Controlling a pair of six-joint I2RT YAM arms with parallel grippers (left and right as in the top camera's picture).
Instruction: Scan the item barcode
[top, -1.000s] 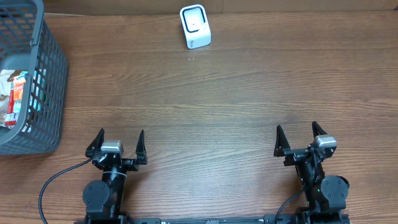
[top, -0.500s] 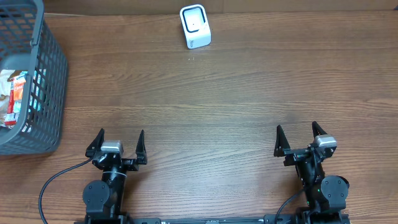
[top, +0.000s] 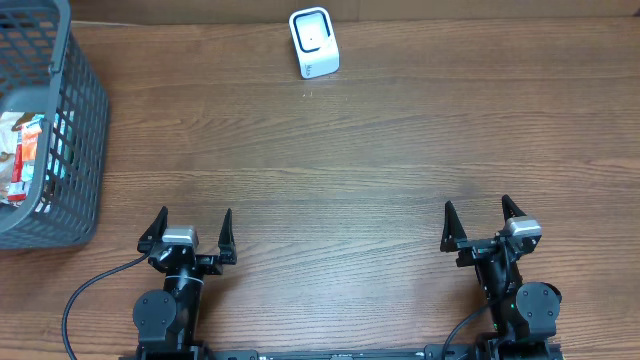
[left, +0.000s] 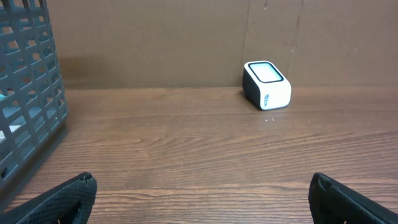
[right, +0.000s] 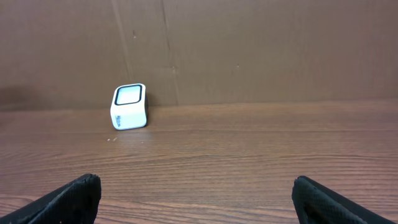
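While the packets (top: 22, 158) lie in the grey basket (top: 85, 110), ahead and to the left of your left gripper (top: 195, 213), the white scanner (top: 313, 43) stands far ahead, between your two arms, close to the brown board wall (left: 155, 37). Your left gripper and right gripper (top: 477, 203) are both spread wide, holding nothing, above the wooden table (top: 350, 170).

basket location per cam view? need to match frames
Overhead: basket at the left edge, upper half of the picture.
Left wrist: basket at the left edge, only its mesh side showing.
Right wrist: not in it.
Shared landmark: the white scanner, seen at the far side in all three views.
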